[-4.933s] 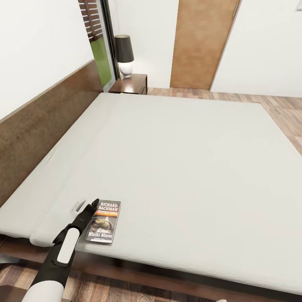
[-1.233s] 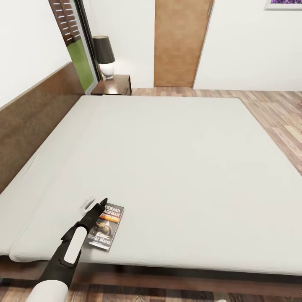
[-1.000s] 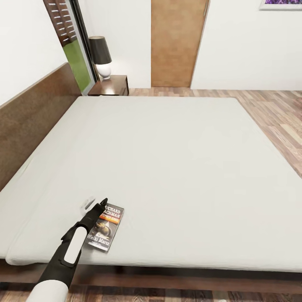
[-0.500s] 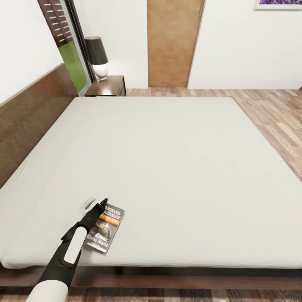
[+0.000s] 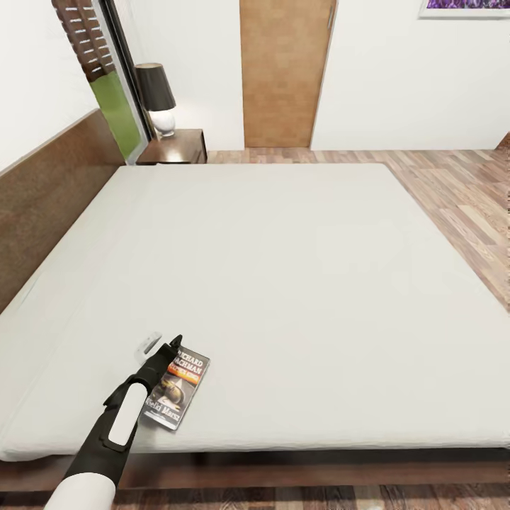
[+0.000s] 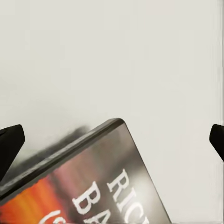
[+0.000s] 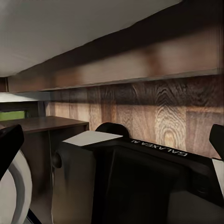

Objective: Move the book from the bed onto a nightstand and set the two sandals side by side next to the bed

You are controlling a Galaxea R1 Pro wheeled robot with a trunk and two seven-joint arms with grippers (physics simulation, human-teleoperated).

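A small thin paperback book (image 5: 175,388) with a dark cover, white lettering and an orange band is seen lying flat on the plain off-white mattress of the large low bed (image 5: 283,269), close to the near edge and toward its left side, which puts it within easy reach of the left arm. The left claw (image 5: 167,348) is held low at the book's far left corner, apparently so that the thin cover can be taken by its edge. In the left wrist view the two dark fingertips (image 6: 10,144) are seen spread wide at either side, with the corner of the book (image 6: 93,182) lying between them and nothing yet clamped; the claw is thus open and empty. From the head view it cannot be told whether the claw touches the cover. The small glossy dark reddish-brown wooden nightstand (image 5: 180,145), where the book is meant to go, stands at the far left corner of the bed, beside the long brown headboard (image 5: 49,177), and carries a black-shaded, white-based lamp (image 5: 157,95); part of its top is left bare. The right claw (image 7: 112,140) is seen in its own wrist view, held low beside the dark wooden bed frame (image 7: 140,70), evidently kept out of the way; its tips sit wide apart with nothing between them.
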